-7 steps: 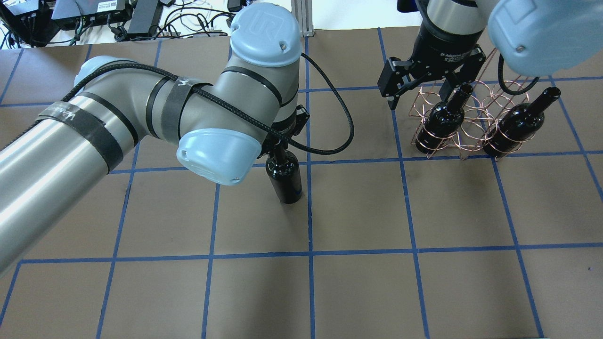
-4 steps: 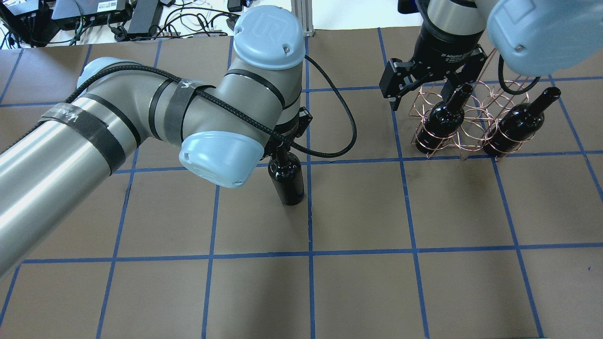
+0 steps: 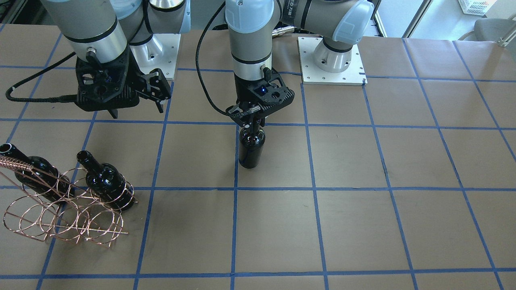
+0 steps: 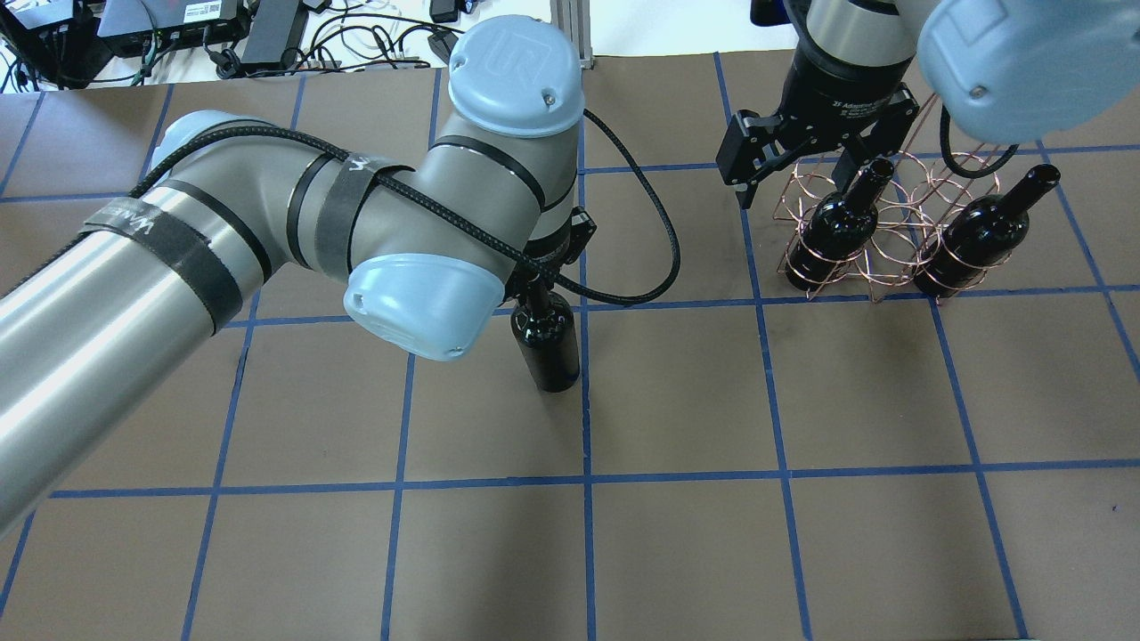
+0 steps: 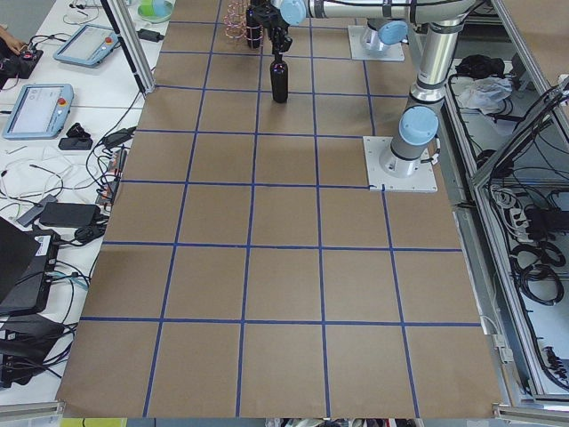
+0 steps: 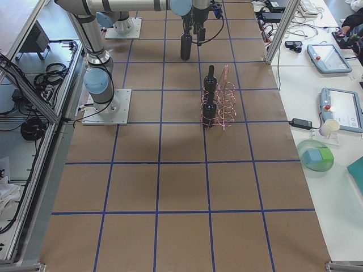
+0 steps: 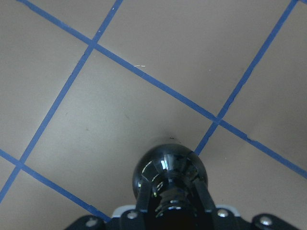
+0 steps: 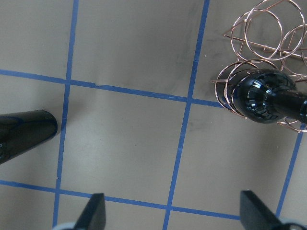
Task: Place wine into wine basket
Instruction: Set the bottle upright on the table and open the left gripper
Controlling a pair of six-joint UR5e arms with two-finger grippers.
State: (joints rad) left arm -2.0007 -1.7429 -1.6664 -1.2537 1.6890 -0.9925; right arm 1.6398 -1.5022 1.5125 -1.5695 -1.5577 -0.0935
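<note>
My left gripper (image 3: 253, 121) is shut on the neck of a near-black wine bottle (image 3: 251, 147) that stands upright near the table's middle. It also shows in the overhead view (image 4: 549, 343) and the left wrist view (image 7: 170, 171). I cannot tell if its base touches the table. The copper wire wine basket (image 3: 60, 217) holds two other bottles (image 4: 833, 227) (image 4: 975, 231), leaning. My right gripper (image 4: 791, 185) is open and empty, above bare table beside the basket.
Brown paper with blue tape grid lines (image 4: 677, 401) covers the table. The left arm's black cable (image 4: 655, 240) loops toward the basket side. Arm base plates (image 3: 331, 60) lie at the robot's edge. Cables and devices (image 4: 223, 27) lie beyond the far edge.
My left arm has shifted slightly to the right, toward the basket, with the bottle in its grip. The right gripper has stayed open beside the basket and has hardly moved.
</note>
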